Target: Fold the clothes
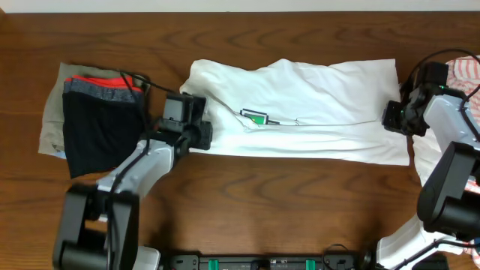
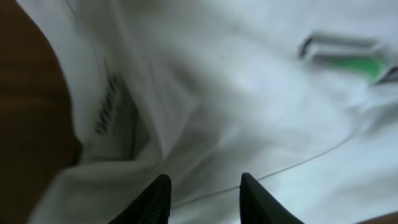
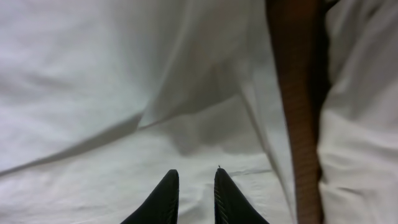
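White shirt (image 1: 315, 112) lies spread sideways across the far middle of the wooden table (image 1: 300, 210), folded lengthwise into a long band. Its green-and-black chest print (image 1: 255, 117) shows left of the middle (in the left wrist view it is only a blur). The left gripper (image 2: 202, 186) sits at the shirt's left end, low over the cloth. Its fingers stand clearly apart, white fabric shows in the gap, and nothing is visibly pinched. The right gripper (image 3: 194, 180) is at the shirt's right end, its fingers parted by only a narrow slit above wrinkled white fabric; whether they catch any cloth I cannot tell. Left of the shirt and apart from it rests a pile of folded garments (image 1: 97, 112): a dark one on top, a grey one with an orange-red band, and a khaki one beneath. At the right edge, behind the right arm, an orange-striped white garment (image 1: 466, 71) peeks out. More white cloth (image 1: 420, 161) lies just beside the shirt's right end.
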`<action>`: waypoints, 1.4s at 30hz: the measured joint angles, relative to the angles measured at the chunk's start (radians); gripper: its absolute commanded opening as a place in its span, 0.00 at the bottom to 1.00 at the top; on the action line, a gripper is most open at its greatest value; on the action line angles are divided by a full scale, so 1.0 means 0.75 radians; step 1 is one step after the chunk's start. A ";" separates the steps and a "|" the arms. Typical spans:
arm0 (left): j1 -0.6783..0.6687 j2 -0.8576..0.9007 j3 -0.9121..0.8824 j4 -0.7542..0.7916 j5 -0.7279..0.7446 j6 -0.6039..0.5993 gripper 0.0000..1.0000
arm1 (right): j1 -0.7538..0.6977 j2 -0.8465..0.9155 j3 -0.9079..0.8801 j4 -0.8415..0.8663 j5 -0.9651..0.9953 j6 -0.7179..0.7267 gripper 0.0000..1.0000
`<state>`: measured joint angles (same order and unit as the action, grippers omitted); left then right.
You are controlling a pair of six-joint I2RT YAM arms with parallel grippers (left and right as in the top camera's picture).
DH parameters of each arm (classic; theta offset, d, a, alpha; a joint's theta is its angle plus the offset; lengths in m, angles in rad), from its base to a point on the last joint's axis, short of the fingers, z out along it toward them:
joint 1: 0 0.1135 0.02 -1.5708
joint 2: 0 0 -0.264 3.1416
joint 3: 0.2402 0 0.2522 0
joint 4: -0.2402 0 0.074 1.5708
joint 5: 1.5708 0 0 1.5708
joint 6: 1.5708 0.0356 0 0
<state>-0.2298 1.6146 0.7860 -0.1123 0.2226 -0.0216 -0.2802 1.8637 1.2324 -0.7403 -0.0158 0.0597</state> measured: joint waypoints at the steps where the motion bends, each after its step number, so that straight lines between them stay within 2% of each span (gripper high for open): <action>1: 0.000 0.033 0.000 -0.015 -0.001 -0.002 0.43 | 0.000 0.011 -0.006 0.000 -0.001 0.000 0.20; 7: 0.000 0.084 0.033 -0.178 0.008 0.005 0.43 | 0.000 0.090 -0.039 -0.048 -0.011 -0.005 0.30; 12: -0.001 0.049 0.053 -0.450 0.012 0.006 0.43 | -0.003 0.095 -0.041 -0.257 -0.012 0.013 0.24; 16: -0.001 0.031 0.056 -0.646 0.015 0.005 0.43 | -0.018 0.104 -0.046 -0.366 -0.009 0.079 0.13; 21: -0.001 0.028 0.056 -0.764 0.015 0.005 0.43 | -0.039 0.119 -0.056 -0.458 0.001 0.150 0.12; 26: -0.001 -0.011 0.037 -0.764 0.014 0.006 0.47 | -0.039 0.118 -0.057 -0.447 0.001 0.167 0.12; 30: 0.000 -0.168 0.028 -0.717 0.008 0.018 0.58 | -0.039 0.070 -0.064 -0.407 0.002 0.182 0.14; 34: -0.001 -0.396 0.028 -0.612 -0.025 0.028 0.65 | -0.039 -0.103 -0.068 -0.371 0.006 0.197 0.18; 39: -0.001 -0.596 0.031 -0.542 -0.093 0.030 0.66 | -0.039 -0.334 -0.067 -0.249 -0.001 0.195 0.21; 42: 0.000 -0.643 0.031 -0.532 -0.164 0.013 0.68 | -0.038 -0.370 -0.067 -0.137 -0.044 0.150 0.21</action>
<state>-0.2298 1.1324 0.8089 -0.5110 0.0998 -0.0116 -0.3088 1.5860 1.1824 -0.8433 -0.0490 0.1722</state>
